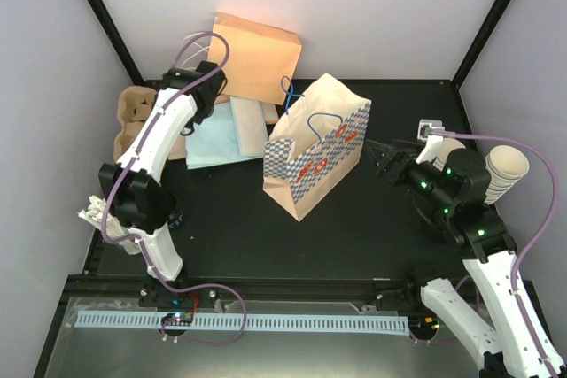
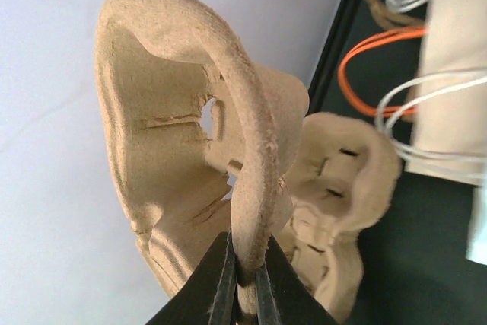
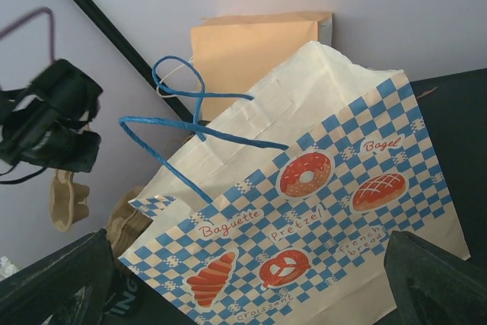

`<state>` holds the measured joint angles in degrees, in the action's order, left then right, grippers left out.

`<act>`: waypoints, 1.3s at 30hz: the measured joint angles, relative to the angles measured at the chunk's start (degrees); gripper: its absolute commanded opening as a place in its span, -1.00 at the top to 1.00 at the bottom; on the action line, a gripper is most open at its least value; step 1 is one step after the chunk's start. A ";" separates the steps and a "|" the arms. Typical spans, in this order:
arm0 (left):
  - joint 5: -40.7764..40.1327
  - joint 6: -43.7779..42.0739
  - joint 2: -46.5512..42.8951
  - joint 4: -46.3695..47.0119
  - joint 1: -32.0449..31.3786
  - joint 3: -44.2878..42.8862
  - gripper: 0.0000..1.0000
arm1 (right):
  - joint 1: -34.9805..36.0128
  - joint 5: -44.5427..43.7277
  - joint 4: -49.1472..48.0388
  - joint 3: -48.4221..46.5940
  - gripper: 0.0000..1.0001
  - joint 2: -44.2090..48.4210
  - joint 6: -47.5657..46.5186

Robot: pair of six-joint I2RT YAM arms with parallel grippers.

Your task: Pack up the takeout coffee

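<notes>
Your left arm (image 1: 164,130) stretches away from its base toward the far left corner, and the left claw (image 2: 245,275) is pinched tight on the rim of a pulp cup carrier (image 2: 167,112). Your right arm (image 1: 478,245) is folded low on the right, wrist turned inward, with the right claw (image 1: 383,161) spread wide and holding nothing.

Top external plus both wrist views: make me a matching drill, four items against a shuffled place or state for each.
Items:
1. left hand
2. right hand
3. checked bag
4. cup stack

Places or states:
A. standing mid-table, blue handles
B. open, pointed at the checked bag
C. far right, beside the right arm
D. shut on the rim of the pulp cup carrier

Pairs: 1-D, 2-B, 3-A, 4-C
</notes>
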<state>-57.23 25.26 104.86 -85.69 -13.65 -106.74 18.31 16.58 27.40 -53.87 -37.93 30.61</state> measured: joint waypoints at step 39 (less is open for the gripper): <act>30.73 12.13 -28.41 10.88 -47.80 40.44 0.93 | 0.00 -2.40 6.29 1.09 -1.00 0.33 -0.68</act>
<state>-26.50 37.39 76.44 -74.81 -61.45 -66.30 18.31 14.17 33.69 -52.77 -37.60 29.93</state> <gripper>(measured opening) 0.060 0.999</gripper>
